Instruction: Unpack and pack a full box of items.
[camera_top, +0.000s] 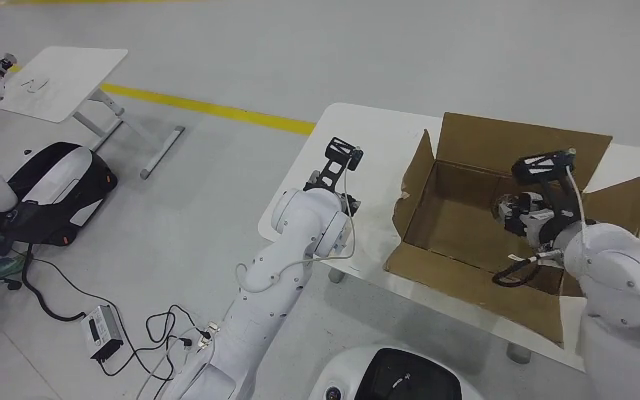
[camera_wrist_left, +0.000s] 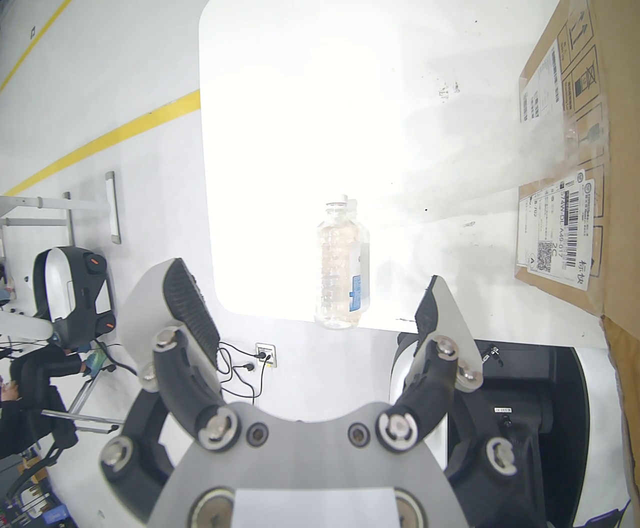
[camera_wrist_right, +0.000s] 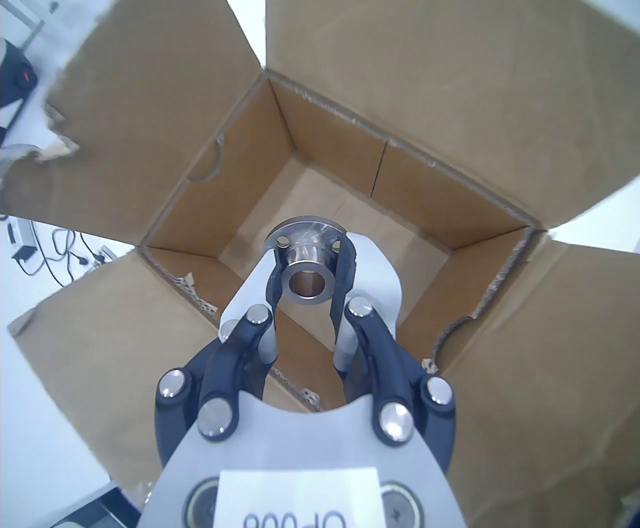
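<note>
Two risks stand out, one for each arm. Right of centre in the top view, the right gripper (camera_wrist_right: 310, 260) hangs over the open mouth of the cardboard box (camera_top: 470, 150). Its jaws are clamped on the neck of a flanged metal bushing (camera_wrist_right: 306, 282), whose wide flange points down toward the bare box floor. The pads hold a smooth, round, probably heavy piece on a narrow band, so it could slip or swivel in the grasp. Let go from this height, it would likely land hard, dent the cardboard, or bounce and roll into a corner. The opened flaps stand close around the wrist, and a sideways move could catch one and drag the box across the table (camera_top: 375, 130). Near the middle of the top view, the left gripper (camera_wrist_left: 305, 282) sits above the white tabletop with its jaws spread wide and nothing between them. Below it, a clear plastic bottle (camera_wrist_left: 342, 265) rests right at the table's edge on the robot's side; whether it stands or lies I cannot tell. It looks light, so a clumsy approach or a one-sided finger touch could nudge it off onto the floor.
</note>
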